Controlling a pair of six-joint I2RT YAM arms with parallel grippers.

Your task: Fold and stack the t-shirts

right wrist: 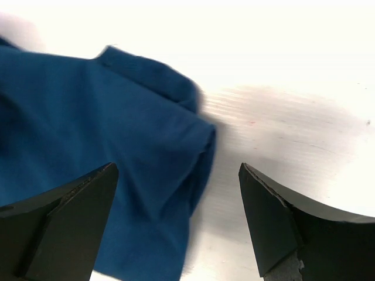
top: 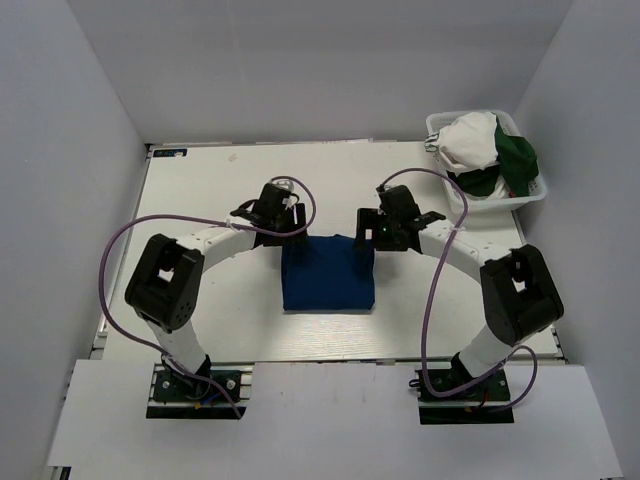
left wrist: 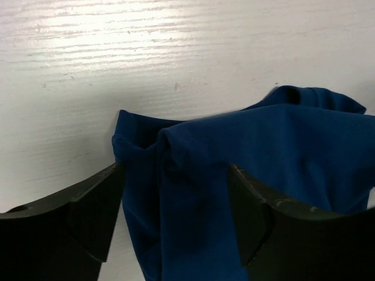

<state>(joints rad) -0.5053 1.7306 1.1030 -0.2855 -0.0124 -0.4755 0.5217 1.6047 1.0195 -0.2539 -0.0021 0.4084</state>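
The blue t-shirt point(top: 328, 273) lay folded at the centre of the surface point(top: 200, 190), its far corners bracketed by the left claw point(left wrist: 176, 170) and right claw point(right wrist: 177, 167), both open and gripping nothing (positioned, presumably, to pinch both corners for an even fold).

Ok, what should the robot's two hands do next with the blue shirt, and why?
Probably shut both grippers on the far corners of the blue t-shirt. The left gripper and right gripper are open, each with a corner of cloth between its fingers. The shirt lies as a broad rectangle, so pinching there would let them fold it again.
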